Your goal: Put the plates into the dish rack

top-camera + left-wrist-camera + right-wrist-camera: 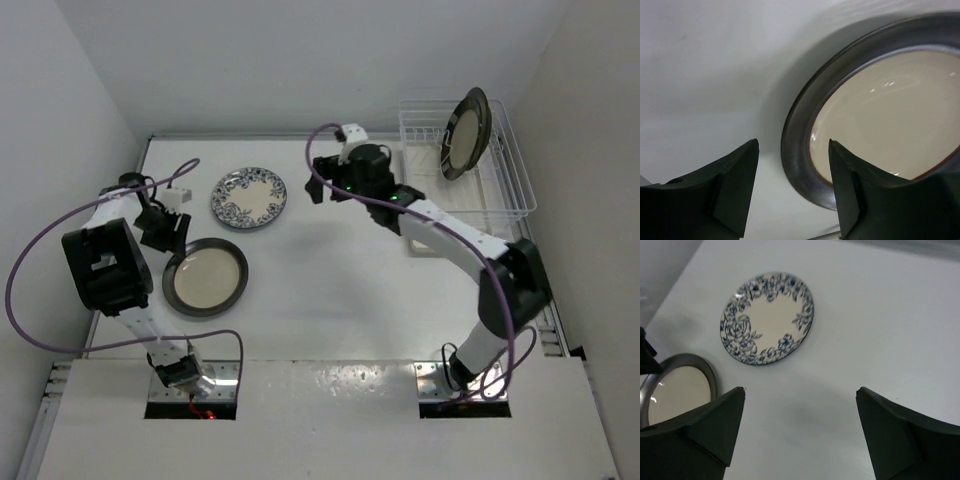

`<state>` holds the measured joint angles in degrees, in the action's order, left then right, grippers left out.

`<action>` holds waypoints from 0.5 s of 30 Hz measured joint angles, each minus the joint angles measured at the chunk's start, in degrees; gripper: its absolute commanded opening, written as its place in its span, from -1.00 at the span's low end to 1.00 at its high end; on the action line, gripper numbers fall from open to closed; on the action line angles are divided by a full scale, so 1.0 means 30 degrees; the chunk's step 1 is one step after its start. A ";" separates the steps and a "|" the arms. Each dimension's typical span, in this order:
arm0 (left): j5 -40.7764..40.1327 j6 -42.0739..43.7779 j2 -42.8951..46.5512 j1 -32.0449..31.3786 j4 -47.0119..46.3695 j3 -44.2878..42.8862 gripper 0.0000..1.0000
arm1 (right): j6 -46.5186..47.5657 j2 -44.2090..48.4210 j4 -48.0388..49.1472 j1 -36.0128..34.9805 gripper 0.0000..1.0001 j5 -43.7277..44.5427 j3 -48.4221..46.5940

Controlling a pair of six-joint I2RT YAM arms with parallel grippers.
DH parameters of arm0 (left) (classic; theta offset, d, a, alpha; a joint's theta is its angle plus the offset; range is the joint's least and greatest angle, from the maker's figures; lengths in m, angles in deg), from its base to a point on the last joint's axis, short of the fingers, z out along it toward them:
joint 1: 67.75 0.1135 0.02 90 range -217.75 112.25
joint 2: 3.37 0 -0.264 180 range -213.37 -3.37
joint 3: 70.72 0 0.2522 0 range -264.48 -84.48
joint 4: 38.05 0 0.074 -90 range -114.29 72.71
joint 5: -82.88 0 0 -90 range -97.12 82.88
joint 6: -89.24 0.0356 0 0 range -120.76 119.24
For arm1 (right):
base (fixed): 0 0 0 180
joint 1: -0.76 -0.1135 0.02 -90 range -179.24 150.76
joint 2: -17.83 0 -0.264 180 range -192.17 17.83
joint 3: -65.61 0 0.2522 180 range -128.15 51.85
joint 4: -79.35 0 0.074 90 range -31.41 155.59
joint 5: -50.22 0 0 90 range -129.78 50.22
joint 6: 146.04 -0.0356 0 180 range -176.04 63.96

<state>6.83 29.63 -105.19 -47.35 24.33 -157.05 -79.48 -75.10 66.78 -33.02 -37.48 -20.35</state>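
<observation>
Hovering at the left edge of the dark-rimmed plate (205, 277), which lies flat on the surface (330, 300) at the near left, the left pincer (793, 147) has its jaws partly apart with the plate's rim showing in the gap; it grips nothing, and whether a finger touches the rim I cannot tell. The right pincer (800, 390) is spread wide and empty above the surface, near the right side of the floral plate (249, 197), which lies flat just behind the dark-rimmed one; the upright plate (465, 133) stands tilted on its edge inside the dish rack (520, 190) at the far right corner.
</observation>
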 measured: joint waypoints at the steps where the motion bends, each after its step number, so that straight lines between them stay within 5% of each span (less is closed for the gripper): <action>1: 0.0066 0.0146 0.0000 0.0313 0.0036 0.0117 0.25 | -0.0444 -0.0925 0.0117 -0.0342 0.45 -0.0044 -0.0146; 3: 0.0138 0.0619 0.0000 0.1049 0.0138 0.0401 0.25 | -0.1661 -0.2732 0.0867 -0.0947 0.15 -0.0058 -0.0342; 7: 0.0437 0.1545 0.0000 0.1953 0.0415 0.1020 0.49 | -0.5442 -0.5042 0.3461 -0.1319 0.41 -0.0474 -0.0335; 15: 0.1166 0.2696 -0.0044 0.2936 0.0765 0.1974 0.51 | -1.0513 -1.0746 0.6120 -0.0918 0.40 -0.0306 -0.3351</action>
<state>10.33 37.72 -105.32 -38.54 26.62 -151.13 -111.02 -107.34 85.14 -35.78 -38.40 -30.41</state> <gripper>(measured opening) 0.766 0.706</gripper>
